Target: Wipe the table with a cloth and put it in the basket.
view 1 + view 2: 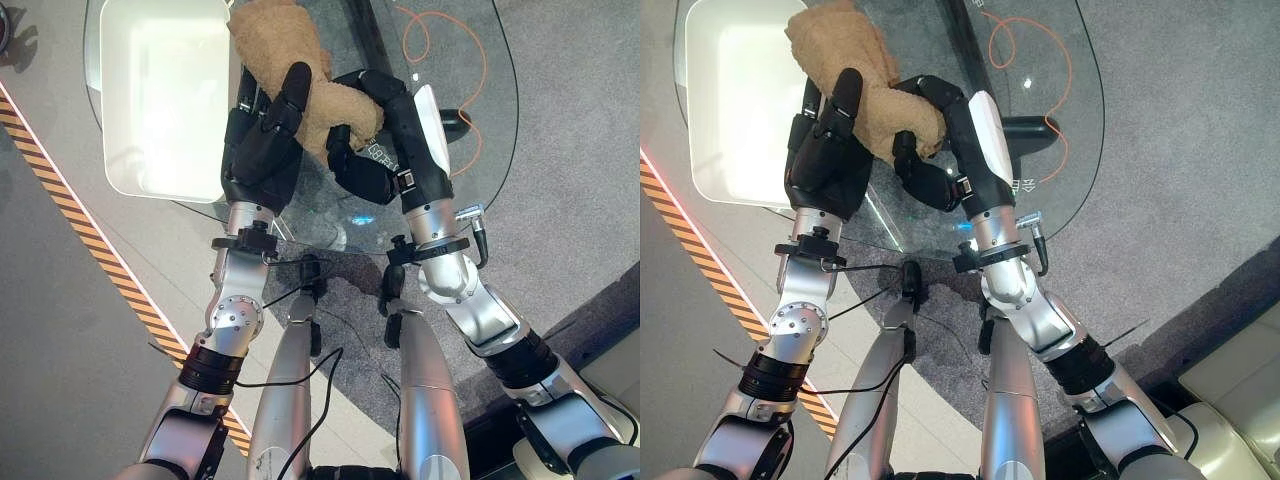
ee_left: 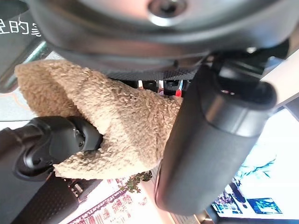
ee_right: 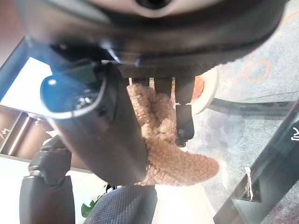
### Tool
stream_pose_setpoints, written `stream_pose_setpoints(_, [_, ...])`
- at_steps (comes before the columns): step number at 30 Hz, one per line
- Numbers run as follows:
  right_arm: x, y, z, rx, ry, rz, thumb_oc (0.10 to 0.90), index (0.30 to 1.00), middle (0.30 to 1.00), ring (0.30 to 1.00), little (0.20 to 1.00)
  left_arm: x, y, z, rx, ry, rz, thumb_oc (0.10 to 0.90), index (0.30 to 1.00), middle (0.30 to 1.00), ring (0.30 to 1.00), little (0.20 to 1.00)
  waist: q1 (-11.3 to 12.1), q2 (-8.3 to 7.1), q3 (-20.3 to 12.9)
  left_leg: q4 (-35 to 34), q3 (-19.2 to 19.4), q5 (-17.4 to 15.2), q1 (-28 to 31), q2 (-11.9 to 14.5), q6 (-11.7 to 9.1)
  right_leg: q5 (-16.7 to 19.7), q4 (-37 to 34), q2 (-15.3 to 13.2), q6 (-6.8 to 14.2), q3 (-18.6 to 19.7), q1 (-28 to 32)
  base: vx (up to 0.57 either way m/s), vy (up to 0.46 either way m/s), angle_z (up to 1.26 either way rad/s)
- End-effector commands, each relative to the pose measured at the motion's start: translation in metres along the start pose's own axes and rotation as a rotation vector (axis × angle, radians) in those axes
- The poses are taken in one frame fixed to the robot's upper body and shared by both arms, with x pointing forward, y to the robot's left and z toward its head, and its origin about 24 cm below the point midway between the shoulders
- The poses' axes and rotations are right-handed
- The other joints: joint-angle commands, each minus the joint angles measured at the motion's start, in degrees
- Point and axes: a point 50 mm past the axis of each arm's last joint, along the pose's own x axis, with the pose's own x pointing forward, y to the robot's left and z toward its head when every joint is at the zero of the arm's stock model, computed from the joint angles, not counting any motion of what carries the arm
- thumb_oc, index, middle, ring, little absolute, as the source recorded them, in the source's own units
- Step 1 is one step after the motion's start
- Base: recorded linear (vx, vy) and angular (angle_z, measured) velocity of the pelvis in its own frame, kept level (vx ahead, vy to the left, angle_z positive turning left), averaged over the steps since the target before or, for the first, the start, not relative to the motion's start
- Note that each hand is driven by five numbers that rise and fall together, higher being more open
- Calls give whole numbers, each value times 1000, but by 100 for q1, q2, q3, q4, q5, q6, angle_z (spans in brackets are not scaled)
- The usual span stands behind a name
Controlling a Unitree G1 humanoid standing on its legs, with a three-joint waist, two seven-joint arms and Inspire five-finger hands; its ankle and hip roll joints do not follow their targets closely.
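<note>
Glass table (image 1: pixel 470 130) bears a tan fleece cloth (image 1: pixel 290 60) (soft, light, bunchable); left hand (image 1: pixel 262 140) is open around it and right hand (image 1: pixel 385 135) clamps it.

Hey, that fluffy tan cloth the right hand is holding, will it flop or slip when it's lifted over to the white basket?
The fluffy tan cloth is bunched and drooping between left hand and right hand, so probably floppy and light. Its nubby pile likely resists slipping.
</note>
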Motion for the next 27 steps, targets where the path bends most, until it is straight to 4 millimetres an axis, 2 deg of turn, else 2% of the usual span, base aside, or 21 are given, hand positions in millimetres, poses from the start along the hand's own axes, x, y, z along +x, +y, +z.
stream_pose_setpoints(1, [23, -7, 87, 121, -430, -46, 100, 300, 300, 300, 200, 20, -59, 30, -14, -207, -335, 800, 900, 900, 900, 900, 88, -140, -167, 231, 372, -522, 169, -437, 238, 79, -660, 387, 84, -227, 318, 0, 0, 0])
stream_pose_setpoints(6, [23, -6, 87, 119, -433, -46, 100, 300, 300, 300, 200, 19, -59, 35, -22, -259, -325, 800, 900, 900, 900, 900, 96, -146, -167, 240, 353, -530, 157, -450, 236, 79, -652, 392, 82, -220, 295, 0, 0, 0])
stream_pose_setpoints(7, [24, -6, 87, 118, -432, -45, 100, 300, 300, 300, 200, 19, -59, 35, -22, -263, -325, 745, 853, 853, 853, 845, 96, -148, -167, 246, 353, -534, 158, -449, 234, 78, -649, 390, 84, -221, 297, 0, 0, 0])
stream_pose_setpoints(11, [24, -6, 88, 121, -432, -44, 100, 300, 300, 300, 200, 19, -60, 37, -18, -288, -323, 405, 561, 561, 561, 505, 95, -155, -167, 245, 359, -534, 156, -449, 237, 76, -646, 394, 80, -220, 292, 0, 0, 0])
stream_pose_setpoints(12, [25, -6, 88, 120, -431, -44, 100, 300, 300, 300, 200, 19, -60, 38, -20, -297, -323, 287, 460, 460, 460, 387, 96, -154, -167, 257, 353, -535, 145, -453, 236, 78, -638, 395, 82, -216, 283, 0, 0, 0])
stream_pose_setpoints(13, [25, -6, 88, 119, -430, -44, 100, 300, 300, 300, 200, 19, -60, 39, -19, -306, -322, 116, 314, 314, 314, 216, 98, -153, -167, 256, 350, -537, 146, -456, 236, 76, -633, 399, 83, -215, 280, 0, 0, 0])
stream_pose_setpoints(27, [25, -5, 88, 122, -431, -46, 100, 300, 300, 300, 200, 19, -64, 41, -5, -331, -346, 100, 300, 300, 300, 200, 106, -169, -167, 277, 355, -552, 157, -457, 228, 62, -618, 388, 81, -235, 299, 0, 0, 0])
